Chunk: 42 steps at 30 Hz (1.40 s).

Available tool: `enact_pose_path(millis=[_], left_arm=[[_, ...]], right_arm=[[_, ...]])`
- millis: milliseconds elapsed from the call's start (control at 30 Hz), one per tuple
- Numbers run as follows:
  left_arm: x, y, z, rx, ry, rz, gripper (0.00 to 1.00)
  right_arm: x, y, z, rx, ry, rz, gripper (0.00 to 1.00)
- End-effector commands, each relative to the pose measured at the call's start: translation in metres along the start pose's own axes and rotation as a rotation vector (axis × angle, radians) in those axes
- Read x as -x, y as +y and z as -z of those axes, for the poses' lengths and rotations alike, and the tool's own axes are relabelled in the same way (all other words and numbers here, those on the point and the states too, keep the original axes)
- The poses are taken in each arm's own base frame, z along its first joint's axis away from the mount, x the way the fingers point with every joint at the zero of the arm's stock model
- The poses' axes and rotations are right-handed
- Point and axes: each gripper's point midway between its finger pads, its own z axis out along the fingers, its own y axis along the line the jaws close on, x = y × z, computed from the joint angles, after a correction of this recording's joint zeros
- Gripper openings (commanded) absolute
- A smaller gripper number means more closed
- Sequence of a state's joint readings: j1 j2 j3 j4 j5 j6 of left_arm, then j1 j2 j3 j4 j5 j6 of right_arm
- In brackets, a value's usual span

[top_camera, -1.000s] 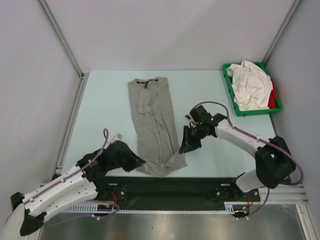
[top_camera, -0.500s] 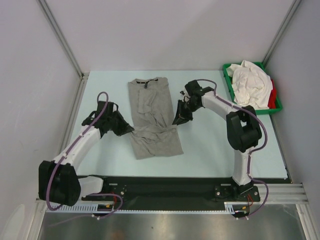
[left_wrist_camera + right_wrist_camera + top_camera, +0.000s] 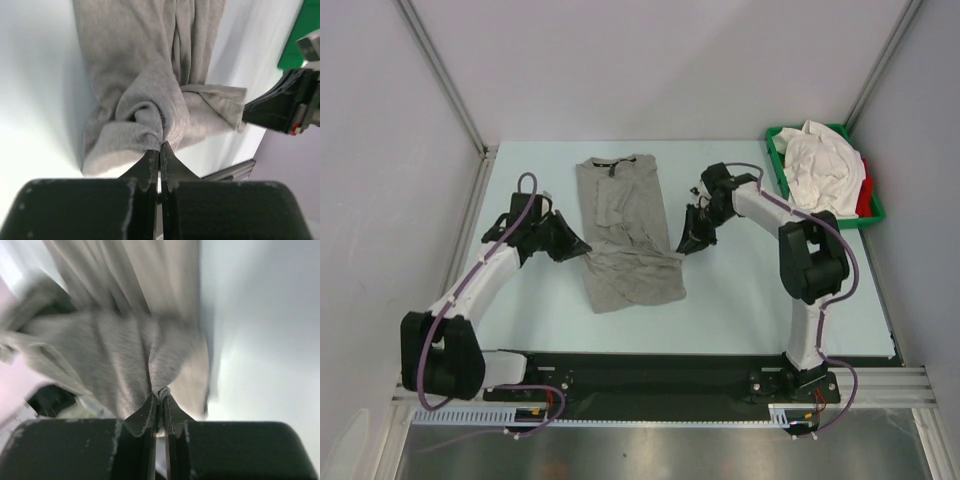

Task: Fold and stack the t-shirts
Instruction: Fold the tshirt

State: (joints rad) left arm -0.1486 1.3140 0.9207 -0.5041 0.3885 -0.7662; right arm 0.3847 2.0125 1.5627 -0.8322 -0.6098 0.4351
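Note:
The heather grey t-shirt lies in the middle of the table, folded into a narrow strip, collar and dark neck label at the far end. Its near part is doubled back over itself. My left gripper is shut on the shirt's left hem corner. My right gripper is shut on the right hem corner. Both hold the cloth low over the shirt's middle. In the wrist views the left gripper and the right gripper each pinch a bunch of grey cloth. White t-shirts and a red one are piled at the far right.
The green plastic tray holds the white and red shirts at the far right corner. Metal frame posts and grey walls enclose the table on three sides. A black rail runs along the near edge by the arm bases.
Both grippers lifted the shirt's near hem from the near edge and carried it away toward the collar, so the shirt now lies shorter. In the last half second the right gripper shifted slightly right and nearer.

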Motion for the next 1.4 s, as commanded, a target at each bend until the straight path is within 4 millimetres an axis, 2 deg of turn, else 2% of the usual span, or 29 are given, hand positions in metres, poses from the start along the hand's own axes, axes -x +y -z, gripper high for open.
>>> enact_pose_path(millis=[0, 33, 67, 100, 133, 167, 200, 233, 267, 300, 367, 467, 567, 733, 833, 933, 1200, 1333, 1367], left_arm=[[-0.035, -0.007, 0.033, -0.058, 0.031, -0.053, 0.0], [-0.05, 0.004, 0.034, -0.043, 0.056, -0.041, 0.0], [-0.058, 0.0, 0.049, -0.082, 0.033, -0.057, 0.0], [-0.071, 0.006, 0.053, -0.08, 0.056, -0.048, 0.0], [-0.09, 0.016, 0.054, -0.077, 0.092, -0.026, 0.0], [-0.102, 0.018, 0.059, -0.09, 0.11, -0.02, 0.0], [-0.115, 0.019, 0.072, -0.119, 0.106, -0.005, 0.0], [-0.134, 0.028, 0.073, -0.115, 0.143, -0.001, 0.0], [-0.147, 0.034, 0.077, -0.107, 0.166, 0.017, 0.0], [-0.154, 0.03, 0.088, -0.159, 0.14, 0.027, 0.0], [-0.178, 0.043, 0.093, -0.16, 0.189, 0.043, 0.0], [-0.197, 0.053, 0.103, -0.189, 0.217, 0.069, 0.0], [-0.208, 0.057, 0.11, -0.216, 0.248, 0.065, 0.0], [-0.226, 0.047, 0.125, -0.31, 0.345, 0.037, 0.0], [-0.237, 0.051, 0.132, -0.317, 0.4, 0.02, 0.0], [-0.249, 0.06, 0.136, -0.3, 0.461, 0.019, 0.0], [-0.262, 0.07, 0.136, -0.259, 0.564, 0.006, 0.01], [-0.266, 0.08, 0.13, -0.18, 0.627, 0.001, 0.05], [-0.267, 0.081, 0.13, -0.167, 0.641, -0.002, 0.12]], right_arm=[[-0.069, 0.019, 0.029, 0.019, 0.064, 0.077, 0.0], [-0.083, 0.017, 0.031, 0.013, 0.077, 0.086, 0.0], [-0.108, 0.013, 0.037, 0.007, 0.09, 0.096, 0.0], [-0.121, 0.011, 0.039, 0.002, 0.102, 0.095, 0.0], [-0.138, 0.014, 0.041, 0.006, 0.117, 0.116, 0.0], [-0.157, 0.005, 0.039, -0.007, 0.147, 0.093, 0.0], [-0.17, 0.011, 0.05, 0.014, 0.129, 0.116, 0.0], [-0.185, 0.01, 0.051, 0.013, 0.151, 0.13, 0.0], [-0.196, 0.01, 0.053, 0.014, 0.158, 0.122, 0.0], [-0.213, 0.007, 0.059, 0.02, 0.162, 0.132, 0.0], [-0.233, 0.008, 0.061, 0.023, 0.181, 0.138, 0.0], [-0.26, -0.001, 0.063, 0.017, 0.199, 0.146, 0.0], [-0.279, -0.012, 0.058, 0.013, 0.216, 0.13, 0.0], [-0.3, -0.014, 0.055, 0.014, 0.247, 0.127, 0.0], [-0.312, -0.016, 0.058, 0.021, 0.261, 0.136, 0.01], [-0.325, -0.028, 0.054, 0.009, 0.29, 0.127, 0.01], [-0.335, -0.055, 0.035, -0.037, 0.323, 0.113, 0.05], [-0.334, -0.067, 0.022, -0.07, 0.34, 0.109, 0.06], [-0.333, -0.068, 0.019, -0.072, 0.343, 0.111, 0.07]])
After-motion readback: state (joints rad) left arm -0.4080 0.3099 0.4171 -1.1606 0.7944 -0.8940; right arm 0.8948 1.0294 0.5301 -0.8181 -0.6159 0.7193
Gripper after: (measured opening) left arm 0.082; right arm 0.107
